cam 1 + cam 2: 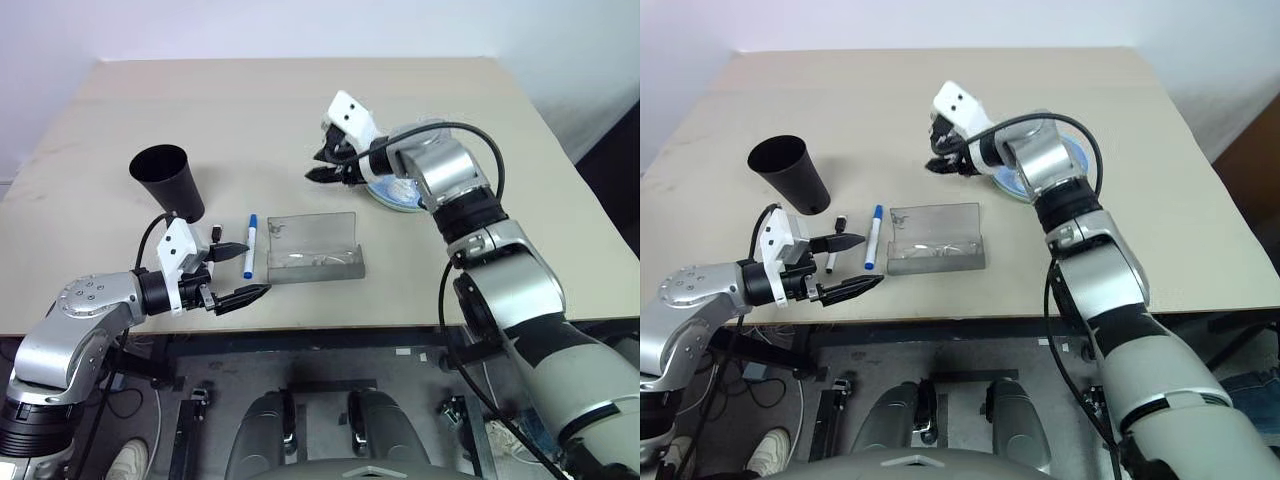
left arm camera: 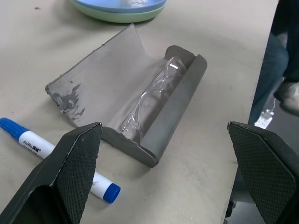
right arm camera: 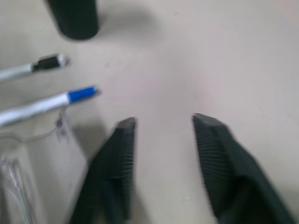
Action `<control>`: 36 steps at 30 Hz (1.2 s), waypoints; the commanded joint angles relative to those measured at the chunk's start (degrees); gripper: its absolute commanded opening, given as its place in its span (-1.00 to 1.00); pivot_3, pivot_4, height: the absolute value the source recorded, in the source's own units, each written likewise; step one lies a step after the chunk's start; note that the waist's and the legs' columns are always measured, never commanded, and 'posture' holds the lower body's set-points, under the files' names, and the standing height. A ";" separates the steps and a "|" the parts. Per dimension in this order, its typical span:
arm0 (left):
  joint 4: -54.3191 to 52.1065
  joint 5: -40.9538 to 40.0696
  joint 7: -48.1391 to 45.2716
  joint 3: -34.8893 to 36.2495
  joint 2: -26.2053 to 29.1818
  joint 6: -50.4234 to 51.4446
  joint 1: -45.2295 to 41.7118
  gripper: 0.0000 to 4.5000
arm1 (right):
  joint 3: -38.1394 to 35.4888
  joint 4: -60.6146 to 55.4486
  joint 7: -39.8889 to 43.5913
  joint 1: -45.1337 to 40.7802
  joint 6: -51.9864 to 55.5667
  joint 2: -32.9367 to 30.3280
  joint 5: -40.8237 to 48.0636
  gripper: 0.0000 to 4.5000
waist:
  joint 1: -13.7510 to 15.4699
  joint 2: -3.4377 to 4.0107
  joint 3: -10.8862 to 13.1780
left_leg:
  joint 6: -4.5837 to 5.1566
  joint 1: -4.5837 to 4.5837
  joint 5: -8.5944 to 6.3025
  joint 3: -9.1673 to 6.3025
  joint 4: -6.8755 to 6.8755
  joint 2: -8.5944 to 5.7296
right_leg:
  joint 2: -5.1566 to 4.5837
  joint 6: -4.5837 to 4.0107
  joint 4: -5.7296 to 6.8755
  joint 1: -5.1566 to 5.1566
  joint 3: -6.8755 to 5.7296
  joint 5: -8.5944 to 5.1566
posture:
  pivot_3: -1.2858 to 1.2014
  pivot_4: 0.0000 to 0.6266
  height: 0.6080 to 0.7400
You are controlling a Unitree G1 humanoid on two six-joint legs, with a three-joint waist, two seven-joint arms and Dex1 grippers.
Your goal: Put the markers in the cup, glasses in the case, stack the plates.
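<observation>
left tool (image 1: 243, 270): gaping wide, hovering by blue-capped marker (image 1: 250, 246), likely lining up the pick.
right tool (image 3: 163, 122): parted, empty, hanging over counter (image 1: 250, 120).
glasses (image 2: 149, 93): sitting in open case (image 2: 182, 105).

- The plates (image 1: 392, 197) are largely covered by the right arm in the head views; only an edge is seen.
- The black-capped marker (image 1: 835, 248) is partly hidden behind the left gripper (image 1: 852, 262).
- The cup (image 3: 74, 17) is cut off by the right wrist view's edge, and that view is blurred.
</observation>
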 commanded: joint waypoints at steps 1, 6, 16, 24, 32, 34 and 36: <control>-2.55 -0.74 0.40 1.62 0.21 -0.54 0.49 1.00 | -1.21 7.13 -2.91 -3.10 -1.43 1.94 -0.50 -0.73 | -0.12 0.00 0.00 | 0.00 0.00 0.00 0.01 -0.04 0.00 | 0.00 0.00 -0.01 -0.01 0.00 0.00 | 0.03 -0.52 1.00; -2.81 -0.84 0.59 1.80 0.38 -0.39 0.83 1.00 | 1.22 16.04 -6.21 -3.92 0.03 5.31 -4.59 -0.85 | -1.13 0.01 0.01 | -0.02 -0.01 0.02 0.03 -0.13 -0.01 | 0.00 0.14 -0.07 -0.02 0.00 0.08 | 0.03 -0.52 1.00; -3.10 -0.81 0.53 1.19 0.38 -0.15 0.62 1.00 | 5.67 21.17 12.91 -6.40 0.99 7.69 -9.13 -0.85 | -1.32 0.01 0.01 | -0.06 0.02 0.15 0.04 -0.30 0.00 | 0.07 0.17 -0.07 -0.08 0.00 0.10 | 0.03 -0.52 1.00; -3.68 -0.89 0.79 1.45 0.29 -0.12 1.59 1.00 | 7.71 15.49 24.16 -6.47 1.69 5.88 -10.27 -0.85 | -1.26 0.01 0.01 | -0.19 0.04 0.25 0.03 -0.46 0.02 | 0.10 0.18 -0.05 -0.16 0.00 0.10 | 0.03 -0.52 1.00; -5.12 -4.11 -1.60 3.67 2.81 2.27 3.04 1.00 | 7.23 4.20 24.79 -1.78 8.02 4.02 -8.90 -0.85 | -1.20 0.01 0.00 | -0.31 0.02 0.21 0.01 -0.52 0.01 | 0.08 0.18 -0.06 -0.20 0.01 0.10 | 0.03 -0.52 1.00; -5.90 -6.09 -2.49 5.68 4.32 3.74 4.20 1.00 | 7.54 0.89 24.83 0.12 9.61 3.32 -8.73 -0.85 | -1.21 0.01 0.00 | -0.31 0.02 0.21 0.01 -0.53 0.01 | 0.07 0.17 -0.08 -0.21 0.01 0.10 | 0.03 -0.52 1.00; -6.58 -8.41 -2.71 8.17 5.29 5.25 4.94 1.00 | 7.94 -2.13 24.92 1.92 11.13 2.64 -8.48 -0.85 | -1.20 0.01 0.01 | -0.32 0.02 0.21 0.00 -0.55 0.00 | 0.05 0.16 -0.09 -0.22 0.02 0.10 | 0.03 -0.52 1.00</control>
